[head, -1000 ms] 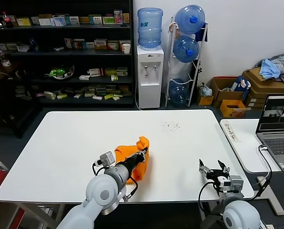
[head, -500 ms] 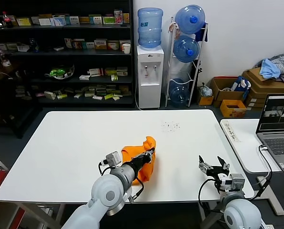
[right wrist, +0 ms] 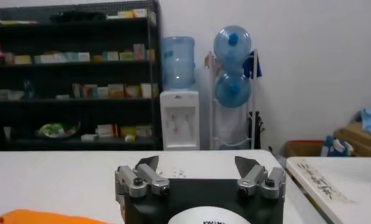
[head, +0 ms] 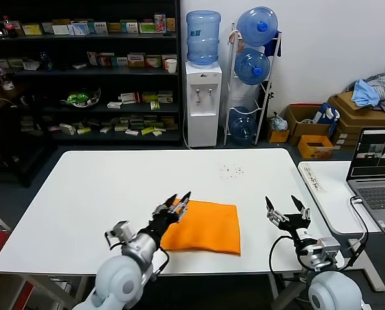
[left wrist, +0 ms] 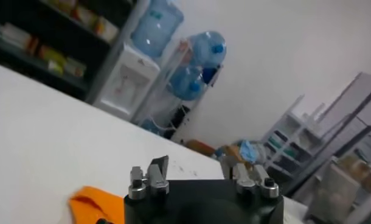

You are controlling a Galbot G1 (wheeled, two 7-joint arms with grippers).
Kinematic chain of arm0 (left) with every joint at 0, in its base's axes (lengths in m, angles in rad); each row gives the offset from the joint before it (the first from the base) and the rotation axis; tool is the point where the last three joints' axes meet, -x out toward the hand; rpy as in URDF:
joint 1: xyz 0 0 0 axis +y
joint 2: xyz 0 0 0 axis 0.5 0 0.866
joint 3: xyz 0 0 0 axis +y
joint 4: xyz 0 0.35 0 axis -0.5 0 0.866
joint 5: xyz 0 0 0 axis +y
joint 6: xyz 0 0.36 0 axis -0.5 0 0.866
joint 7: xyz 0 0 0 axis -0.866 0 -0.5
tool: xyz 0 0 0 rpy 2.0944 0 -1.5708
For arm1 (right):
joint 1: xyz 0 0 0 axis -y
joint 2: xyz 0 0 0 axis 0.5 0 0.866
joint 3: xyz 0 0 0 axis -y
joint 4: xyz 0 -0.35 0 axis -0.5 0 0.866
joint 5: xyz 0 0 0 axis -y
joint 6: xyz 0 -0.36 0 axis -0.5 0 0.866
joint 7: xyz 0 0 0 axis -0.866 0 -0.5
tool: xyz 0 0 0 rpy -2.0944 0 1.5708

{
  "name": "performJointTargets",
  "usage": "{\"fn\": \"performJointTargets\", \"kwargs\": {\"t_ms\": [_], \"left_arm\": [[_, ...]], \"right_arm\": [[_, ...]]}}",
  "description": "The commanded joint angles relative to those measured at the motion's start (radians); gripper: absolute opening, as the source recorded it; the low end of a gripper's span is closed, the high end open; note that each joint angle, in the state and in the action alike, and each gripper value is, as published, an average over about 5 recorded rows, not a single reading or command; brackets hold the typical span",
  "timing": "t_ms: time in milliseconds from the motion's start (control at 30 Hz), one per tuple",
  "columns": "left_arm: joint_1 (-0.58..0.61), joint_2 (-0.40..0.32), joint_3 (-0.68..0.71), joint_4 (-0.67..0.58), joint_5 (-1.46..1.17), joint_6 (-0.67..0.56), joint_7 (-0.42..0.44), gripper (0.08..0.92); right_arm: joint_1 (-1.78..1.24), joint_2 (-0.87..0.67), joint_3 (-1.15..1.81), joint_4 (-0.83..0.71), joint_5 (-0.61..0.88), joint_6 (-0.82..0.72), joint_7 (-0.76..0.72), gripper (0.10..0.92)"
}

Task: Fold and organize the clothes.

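The bright orange T-shirt [head: 203, 227] lies folded into a flat rectangle on the white table [head: 102, 187], near the front edge, with no lettering showing. My left gripper [head: 178, 201] is open and empty, well above the shirt's left side. A corner of the shirt shows in the left wrist view [left wrist: 91, 203] and in the right wrist view [right wrist: 33, 217]. My right gripper [head: 285, 208] is open and empty, a little to the right of the shirt, above the table's front right corner.
A second white table [head: 328, 200] with a laptop [head: 375, 173] stands at the right. A small patch of dark specks [head: 231, 171] marks the table beyond the shirt. Shelves, a water dispenser and boxes stand far behind.
The left gripper held the bunched shirt; it has let go and risen slightly. The shirt now lies flat and folded. The right gripper rose slightly.
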Motion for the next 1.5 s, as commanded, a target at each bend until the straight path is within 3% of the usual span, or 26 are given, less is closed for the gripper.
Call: {"fn": "performJointTargets", "kwargs": {"t_ms": [33,200,367,667,1500], "left_arm": [[0.457,-0.032,-0.408,0.061,0.423,-0.413,0.406,0.652],[0.435,-0.154,-0.435,0.114,0.537,-0.501,0.448,0.786],[0.409,-0.245,-0.484,0.16,0.606,-0.572,0.487,0.821],[0.452,-0.208,-0.502,0.146,0.552,-0.591,0.513,0.823],[0.44,-0.253,-0.469,0.129,0.548,-0.588,0.507,0.823]], "right_arm": [[-0.156,0.015,0.121,-0.022,-0.055,0.18,-0.167,0.823],[-0.151,0.045,0.131,-0.09,-0.046,0.197,-0.228,0.823],[-0.148,0.102,0.14,-0.109,-0.109,0.256,-0.222,0.823],[-0.153,0.147,0.171,-0.122,-0.164,0.316,-0.229,0.823],[-0.151,0.151,0.171,-0.123,-0.206,0.329,-0.235,0.823]]}}
